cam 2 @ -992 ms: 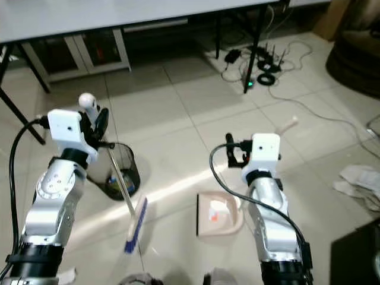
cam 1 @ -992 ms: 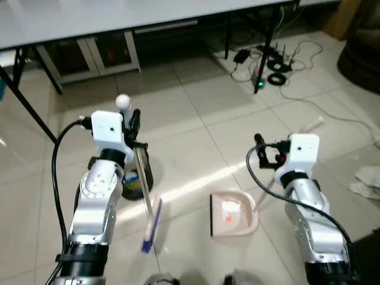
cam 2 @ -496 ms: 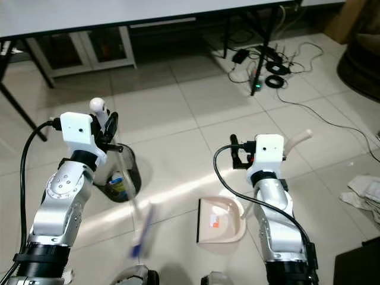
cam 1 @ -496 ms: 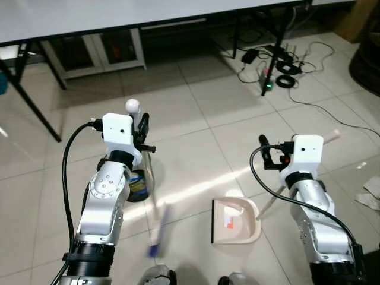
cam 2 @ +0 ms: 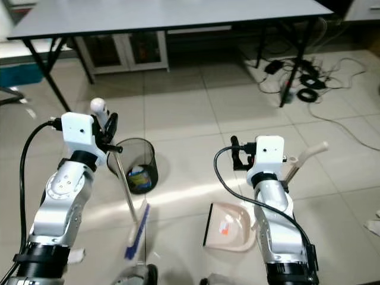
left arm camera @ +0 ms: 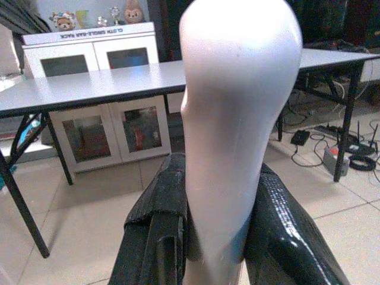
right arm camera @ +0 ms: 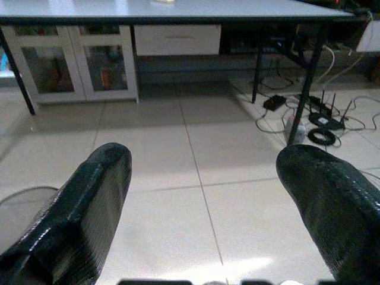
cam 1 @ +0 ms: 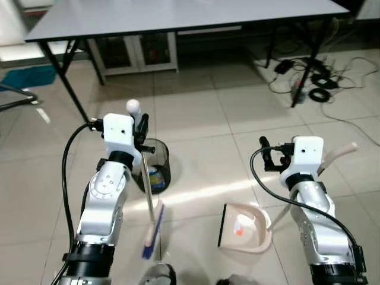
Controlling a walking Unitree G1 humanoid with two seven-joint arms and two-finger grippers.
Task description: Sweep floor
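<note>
Head-camera views showed the left gripper point(cam 1: 141, 126) raised at chest height, its black fingers clamped around the upper end of a broom point(cam 1: 149, 202). The broom's rounded white handle tip point(cam 1: 133, 107) stuck up just above the fingers, the thin pole ran down and slightly rightward from them, and the blue-bristled head point(cam 1: 152, 230) rested on the tiled floor point(cam 1: 196, 119) below the gripper. A black mesh wastebasket point(cam 1: 155, 165) with some rubbish inside stood just behind the pole, close beside the left gripper's forearm. The right gripper point(cam 2: 236, 153) hovered at a similar height, well apart from the left one. A pale dustpan point(cam 1: 244, 228) lay on the floor below and a little inward of it, with a small orange scrap in its tray; its long light handle point(cam 1: 336, 155) slanted up past the outer side of the right wrist, and whether it touched the arm could not be told. A grey table point(cam 1: 178, 16) stood ahead of both grippers, with cables point(cam 1: 314, 83) on the floor beyond the right one.

Left wrist view: both black fingers point(left arm camera: 159, 231) pressed against the white handle end point(left arm camera: 234, 119), which rose between them.

Right wrist view: the two black fingers point(right arm camera: 83, 208) stood wide apart with nothing between them, bare tile and white cabinets point(right arm camera: 71, 59) ahead.
</note>
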